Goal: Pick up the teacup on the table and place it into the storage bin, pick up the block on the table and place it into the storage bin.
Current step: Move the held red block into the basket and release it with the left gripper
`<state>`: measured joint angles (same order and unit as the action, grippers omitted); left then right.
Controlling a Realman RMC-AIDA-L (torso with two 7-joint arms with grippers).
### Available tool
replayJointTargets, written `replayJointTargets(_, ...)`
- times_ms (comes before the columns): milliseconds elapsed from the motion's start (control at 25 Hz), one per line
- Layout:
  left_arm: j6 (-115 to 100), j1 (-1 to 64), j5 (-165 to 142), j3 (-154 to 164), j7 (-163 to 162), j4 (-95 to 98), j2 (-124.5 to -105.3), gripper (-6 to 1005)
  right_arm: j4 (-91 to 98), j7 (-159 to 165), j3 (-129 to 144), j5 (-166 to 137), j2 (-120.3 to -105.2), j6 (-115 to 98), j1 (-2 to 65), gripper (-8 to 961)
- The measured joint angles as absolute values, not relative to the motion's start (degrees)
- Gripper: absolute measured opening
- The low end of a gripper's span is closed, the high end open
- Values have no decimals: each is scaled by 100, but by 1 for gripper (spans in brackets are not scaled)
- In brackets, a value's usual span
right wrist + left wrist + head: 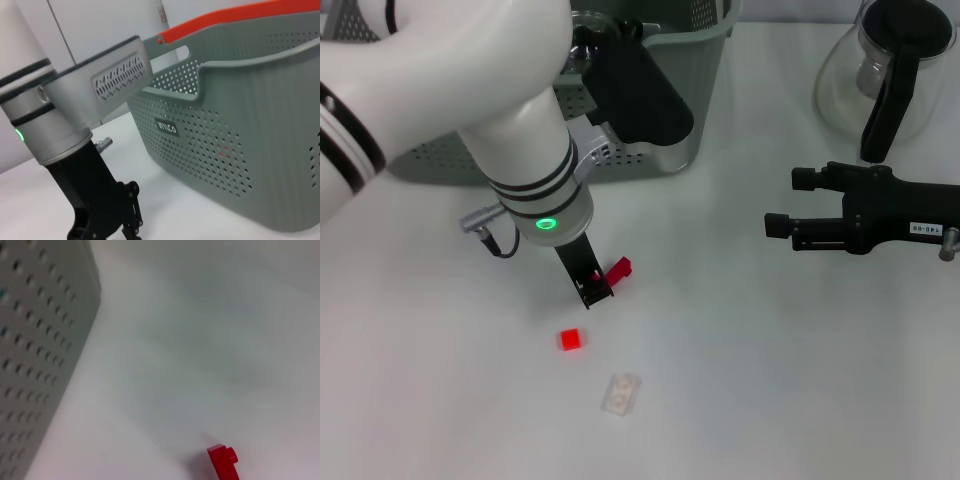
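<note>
Left gripper (594,287) lowered over the table (770,380) in front of the bin (700,90), seen from the head camera. A red block (619,269) lies at the fingertips, just to their 2 o'clock; it is being pinched between the fingers, but their spread is not resolved in any view. In the left wrist view the same red piece (223,461) is seen resting on the table beside the perforated bin wall (35,365).

A second, smaller red cube (570,340) lies free at 7 o'clock from the gripper, and a clear studded piece (621,393) further out at 5 o'clock. No teacup can be identified on the table; a glass pot (890,70) stands at 2 o'clock from the scene centre. The right gripper (800,205) is held idle at 3 o'clock, its fingers spread apart and holding nothing.

The step in hand is judged to be the grasp of the block. The fingers should be centred across the block's narrow faces and closed fully before any lift, since an off-centre pinch on so small a piece is likely to flick it away. The lift should be made straight up, high enough for the bin's front rim (235,65) to be cleared.
</note>
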<state>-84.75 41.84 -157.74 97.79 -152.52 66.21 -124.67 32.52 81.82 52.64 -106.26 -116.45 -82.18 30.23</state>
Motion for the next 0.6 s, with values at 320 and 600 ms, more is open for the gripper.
replayJointTargets(320,-10396,3543,-14681,8162,-14797,9097,-12443,175,3252,8183,5265,-10626,-11646,-8272,3014,921)
replayJointTargets(600,-10922,3659,-13565,4948,-14352,10213,-12179,182,3257,8181,5289,-10626,-11642,-8274,3009,921)
